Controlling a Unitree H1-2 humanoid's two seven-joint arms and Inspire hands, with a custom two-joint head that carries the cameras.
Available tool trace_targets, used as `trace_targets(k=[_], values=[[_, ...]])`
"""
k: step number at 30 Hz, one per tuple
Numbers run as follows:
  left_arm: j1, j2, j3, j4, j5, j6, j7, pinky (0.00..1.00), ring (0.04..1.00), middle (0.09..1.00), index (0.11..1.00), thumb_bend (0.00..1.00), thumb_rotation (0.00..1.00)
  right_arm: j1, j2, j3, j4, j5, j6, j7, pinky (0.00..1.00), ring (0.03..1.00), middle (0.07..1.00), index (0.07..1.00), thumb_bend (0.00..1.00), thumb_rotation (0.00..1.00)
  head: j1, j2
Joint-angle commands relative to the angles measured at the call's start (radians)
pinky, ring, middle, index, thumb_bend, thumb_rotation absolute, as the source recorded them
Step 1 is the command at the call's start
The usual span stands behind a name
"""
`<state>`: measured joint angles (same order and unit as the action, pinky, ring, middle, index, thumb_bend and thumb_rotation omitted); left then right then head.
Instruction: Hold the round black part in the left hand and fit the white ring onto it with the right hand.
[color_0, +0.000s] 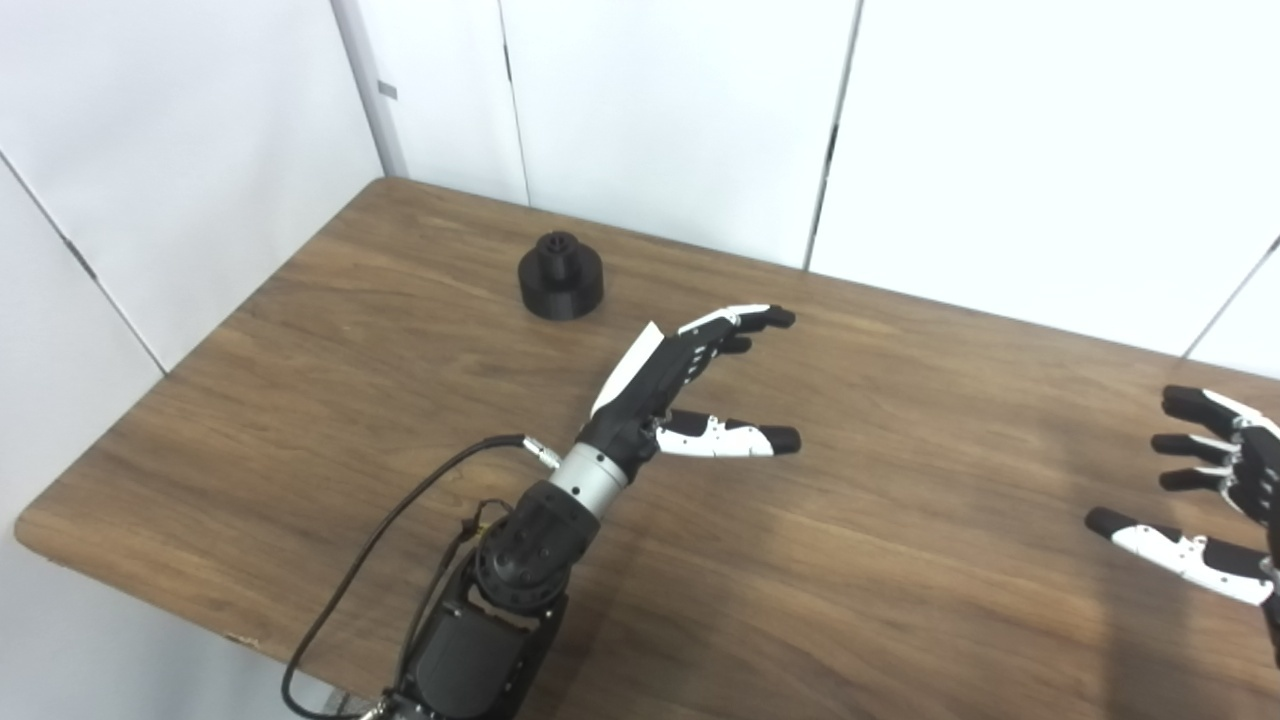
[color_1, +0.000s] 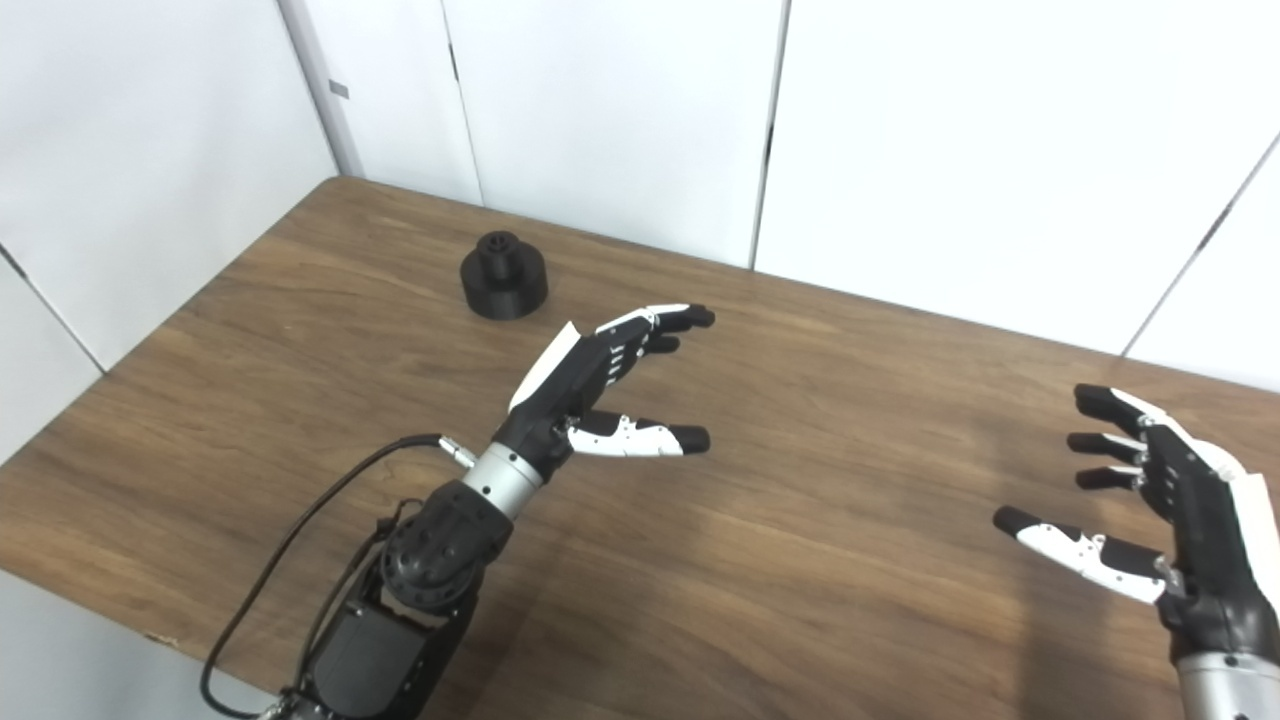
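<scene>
Wood-grain table (color_0: 900, 560) fills most of both views, backed by white wall panels (color_0: 650, 110). Over it the left hand (color_0: 690, 385) hovers near the middle, fingers and thumb spread wide and holding nothing, palm turned toward the right. The right hand (color_1: 1160, 510) hangs over the table's right side, well apart from the left, its fingers also splayed and empty. The black part (color_0: 561, 276), a round disc with a small hub standing up from its centre, sits upright on the table toward the far left corner, beyond the left hand and apart from it. No white ring shows in either view; it may lie outside the frame. By my reading the task is at its very start: nothing is grasped, and the step in hand is the left hand's reach for the part. That move calls for carrying the hand forward and leftward, lowering it over the disc, and closing round the rim so the hub stays clear for the ring.
</scene>
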<state>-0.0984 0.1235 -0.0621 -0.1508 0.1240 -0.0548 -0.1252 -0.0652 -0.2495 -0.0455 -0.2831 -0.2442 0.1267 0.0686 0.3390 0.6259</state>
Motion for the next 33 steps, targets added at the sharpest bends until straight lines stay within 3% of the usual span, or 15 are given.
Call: trace_targets(k=[1,6,9,13,22,24,29,33], values=[[-0.034,-0.008,0.006,-0.003,0.015,-0.057,0.031,0.84,0.897,0.874,0.783,0.9,0.24,-0.023,-0.013,-0.011,-0.011,0.013,-0.045,-0.009,0.58,0.703,0.792,0.767,0.68,0.0,-0.003,-0.003],[-0.038,-0.021,0.029,-0.013,0.098,-0.091,0.109,0.77,0.856,0.849,0.769,0.84,0.21,-0.021,-0.018,-0.015,-0.006,0.02,-0.049,-0.006,0.58,0.696,0.787,0.76,0.69,0.0,-0.005,-0.005],[-0.048,-0.013,0.05,-0.027,0.099,-0.072,0.121,0.8,0.867,0.85,0.765,0.82,0.17,-0.018,-0.024,-0.016,0.003,0.023,-0.065,-0.005,0.57,0.692,0.786,0.757,0.7,0.0,0.001,-0.008],[-0.076,0.027,0.072,-0.04,0.134,-0.03,0.115,0.84,0.886,0.862,0.774,0.81,0.17,-0.014,-0.024,-0.014,0.005,0.033,-0.064,-0.002,0.56,0.685,0.784,0.759,0.69,0.0,0.002,-0.011],[-0.157,0.114,0.094,-0.007,0.172,0.017,0.109,0.69,0.831,0.834,0.745,0.85,0.21,-0.013,-0.027,-0.016,0.015,0.039,-0.071,-0.001,0.56,0.681,0.781,0.756,0.7,0.0,0.001,-0.016],[-0.174,0.126,0.1,0.007,0.178,0.03,0.112,0.7,0.835,0.839,0.746,0.86,0.22,-0.014,-0.029,-0.017,0.02,0.039,-0.08,-0.001,0.56,0.68,0.779,0.754,0.7,0.0,0.002,-0.018],[-0.217,0.157,0.115,0.038,0.192,0.063,0.118,0.86,0.889,0.87,0.764,0.86,0.21,-0.012,-0.029,-0.019,0.019,0.042,-0.08,0.0,0.55,0.681,0.78,0.752,0.7,0.0,-0.001,-0.022],[-0.253,0.199,0.118,0.064,0.231,0.084,0.121,0.9,0.917,0.884,0.78,0.86,0.24,-0.011,-0.03,-0.019,0.02,0.041,-0.082,0.002,0.56,0.682,0.778,0.753,0.7,0.0,-0.001,-0.022]])
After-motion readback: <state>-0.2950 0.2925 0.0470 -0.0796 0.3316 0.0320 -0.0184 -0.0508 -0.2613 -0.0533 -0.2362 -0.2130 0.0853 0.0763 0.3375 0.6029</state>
